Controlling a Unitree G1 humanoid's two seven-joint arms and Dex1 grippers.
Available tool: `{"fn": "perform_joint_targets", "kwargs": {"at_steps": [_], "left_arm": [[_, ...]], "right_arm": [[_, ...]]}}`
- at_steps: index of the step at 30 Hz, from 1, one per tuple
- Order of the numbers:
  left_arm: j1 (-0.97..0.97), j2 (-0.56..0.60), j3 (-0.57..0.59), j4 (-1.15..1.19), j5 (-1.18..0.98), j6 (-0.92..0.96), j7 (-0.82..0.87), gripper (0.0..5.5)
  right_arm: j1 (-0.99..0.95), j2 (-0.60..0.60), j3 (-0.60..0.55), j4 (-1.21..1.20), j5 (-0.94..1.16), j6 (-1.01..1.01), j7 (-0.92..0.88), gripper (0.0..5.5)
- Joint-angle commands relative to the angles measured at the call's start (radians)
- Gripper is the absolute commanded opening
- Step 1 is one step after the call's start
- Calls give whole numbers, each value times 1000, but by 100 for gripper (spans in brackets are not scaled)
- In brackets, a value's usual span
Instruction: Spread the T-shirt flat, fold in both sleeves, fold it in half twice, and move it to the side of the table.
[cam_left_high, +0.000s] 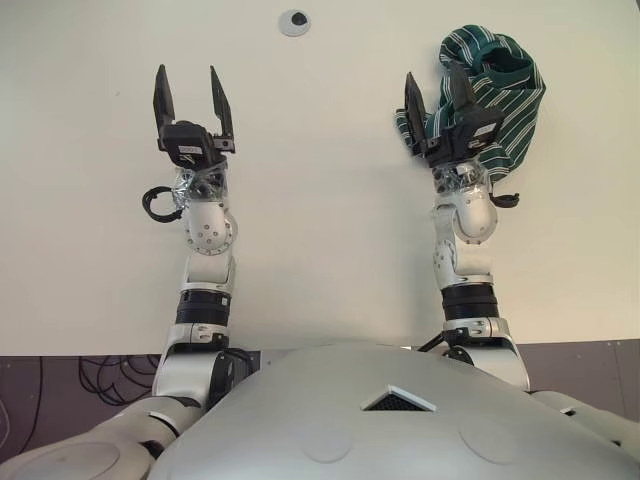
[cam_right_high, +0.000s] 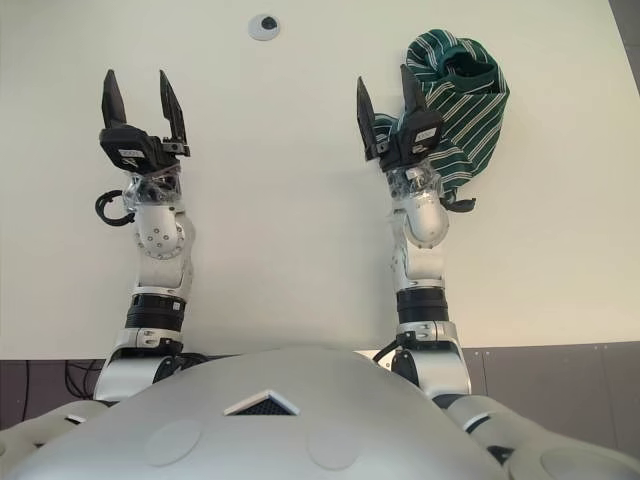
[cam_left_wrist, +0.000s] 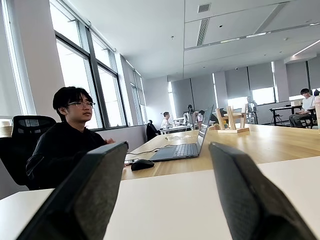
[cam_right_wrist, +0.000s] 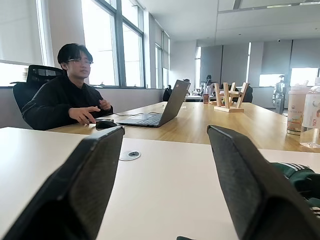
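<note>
Your T-shirt is a crumpled wad in the upper right of the frame, long side running roughly up-down. Right gripper sits at its left edge, fingers spread, holding nothing. Left gripper, also spread wide, is way off upper left, so I'd grab with the right first.

Head stereo downward; wrist cameras table-level.

Strong daylight came through tall windows far beyond the table, their panes washed out to white glare. The table was bright and evenly lit, and only faint, soft-edged shadows lay on it. The room's depths were greyer.
</note>
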Motion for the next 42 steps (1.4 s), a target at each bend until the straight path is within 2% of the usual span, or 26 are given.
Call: {"fn": "perform_joint_targets", "kwargs": {"at_steps": [1, 8, 13, 17, 19, 27, 39, 42], "left_arm": [[11, -15, 12, -31, -2, 42, -13, 296], [5, -29, 21, 4, 14, 44, -14, 296], [-17, -58, -6, 81, -57, -21, -99, 296], [-54, -68, 62, 159, -40, -51, -17, 296], [-75, -78, 76, 193, -77, -90, -38, 296], [-89, -119, 28, 263, -103, -246, -145, 296], [-98, -122, 36, 292, -103, -271, -162, 296], [-98, -118, 37, 274, -100, -262, -164, 296]], "right_arm": [[7, -16, 10, -27, 9, 40, -3, 305], [13, -20, 20, -35, 16, 50, 7, 305], [-27, -12, 15, 81, 22, -1, 21, 305], [-62, -1, 15, 156, 47, -61, 62, 305], [-73, 0, 22, 177, 53, -101, 84, 305], [-98, 9, 84, 270, 12, -192, 126, 305], [-115, 7, 88, 319, 6, -223, 120, 305], [-119, -35, 69, 263, 5, -227, 113, 305]]}}
